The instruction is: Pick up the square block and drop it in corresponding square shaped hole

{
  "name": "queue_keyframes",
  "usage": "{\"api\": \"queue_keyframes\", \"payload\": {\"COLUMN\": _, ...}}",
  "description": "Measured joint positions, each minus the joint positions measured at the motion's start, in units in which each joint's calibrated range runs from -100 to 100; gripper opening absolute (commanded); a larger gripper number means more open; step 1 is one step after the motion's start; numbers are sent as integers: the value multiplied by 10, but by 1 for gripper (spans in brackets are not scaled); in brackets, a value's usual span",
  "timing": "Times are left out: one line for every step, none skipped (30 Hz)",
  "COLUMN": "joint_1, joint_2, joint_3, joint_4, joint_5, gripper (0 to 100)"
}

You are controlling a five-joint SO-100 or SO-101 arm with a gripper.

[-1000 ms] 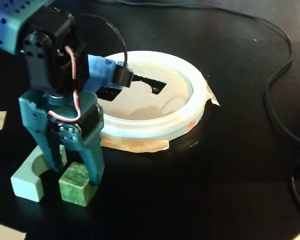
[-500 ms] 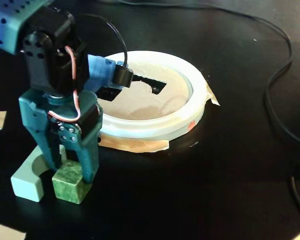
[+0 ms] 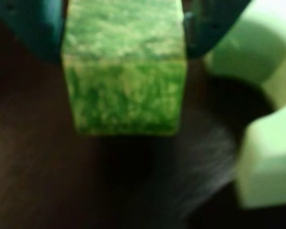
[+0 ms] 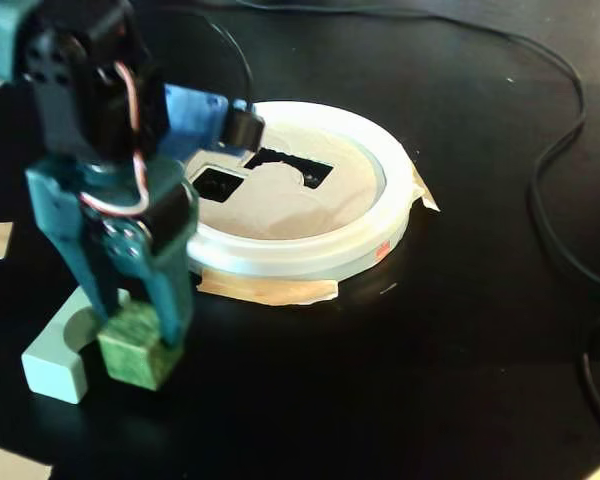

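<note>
The square block (image 4: 132, 358) is a green marbled cube, and my teal gripper (image 4: 140, 335) is shut on it, one finger on each side. It sits at or just above the black table at the front left of the fixed view. In the wrist view the block (image 3: 126, 76) fills the top middle between the fingers (image 3: 33, 28), with a dark shadow beneath it. The square shaped hole (image 4: 218, 183) is a small dark cutout in the tan panel inside the white ring (image 4: 310, 258), up and to the right of the gripper.
A pale mint arch block (image 4: 55, 362) lies just left of the cube, and shows close on the right in the wrist view (image 3: 264, 143). A wider notched cutout (image 4: 290, 165) sits beside the square one. Black cables (image 4: 560, 140) run along the right. Tape scraps (image 4: 265, 290) lie around.
The cube has shifted left and slightly up with the gripper's fingers closed on it. The arm has tilted back, uncovering the square cutout in the panel.
</note>
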Motion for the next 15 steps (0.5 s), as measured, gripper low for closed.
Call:
{"api": "queue_keyframes", "payload": {"joint_1": 0, "joint_2": -12, "joint_3": 0, "joint_4": 7, "joint_5": -1, "gripper": 29}}
{"api": "queue_keyframes", "payload": {"joint_1": 0, "joint_2": -27, "joint_3": 0, "joint_4": 18, "joint_5": -6, "gripper": 28}}
{"api": "queue_keyframes", "payload": {"joint_1": 1, "joint_2": -43, "joint_3": 0, "joint_4": 28, "joint_5": -8, "gripper": 28}}
{"api": "queue_keyframes", "payload": {"joint_1": 1, "joint_2": -70, "joint_3": 0, "joint_4": 51, "joint_5": -17, "gripper": 29}}
{"api": "queue_keyframes", "payload": {"joint_1": 2, "joint_2": -79, "joint_3": 0, "joint_4": 59, "joint_5": -19, "gripper": 29}}
{"api": "queue_keyframes", "payload": {"joint_1": 1, "joint_2": -91, "joint_3": 0, "joint_4": 69, "joint_5": -22, "gripper": 29}}
{"api": "queue_keyframes", "payload": {"joint_1": -6, "joint_2": -109, "joint_3": 0, "joint_4": 81, "joint_5": -30, "gripper": 29}}
{"api": "queue_keyframes", "payload": {"joint_1": -18, "joint_2": -127, "joint_3": -1, "joint_4": 89, "joint_5": -32, "gripper": 29}}
{"api": "queue_keyframes", "payload": {"joint_1": -51, "joint_2": -152, "joint_3": -14, "joint_4": 103, "joint_5": -38, "gripper": 29}}
{"api": "queue_keyframes", "payload": {"joint_1": -69, "joint_2": -161, "joint_3": -20, "joint_4": 109, "joint_5": -41, "gripper": 29}}
{"api": "queue_keyframes", "payload": {"joint_1": -83, "joint_2": -167, "joint_3": -26, "joint_4": 116, "joint_5": -47, "gripper": 29}}
{"api": "queue_keyframes", "payload": {"joint_1": -101, "joint_2": -169, "joint_3": -38, "joint_4": 124, "joint_5": -55, "gripper": 29}}
{"api": "queue_keyframes", "payload": {"joint_1": -126, "joint_2": -171, "joint_3": -47, "joint_4": 128, "joint_5": -63, "gripper": 29}}
{"api": "queue_keyframes", "payload": {"joint_1": -174, "joint_2": -172, "joint_3": -63, "joint_4": 132, "joint_5": -73, "gripper": 29}}
{"api": "queue_keyframes", "payload": {"joint_1": -196, "joint_2": -172, "joint_3": -68, "joint_4": 134, "joint_5": -77, "gripper": 29}}
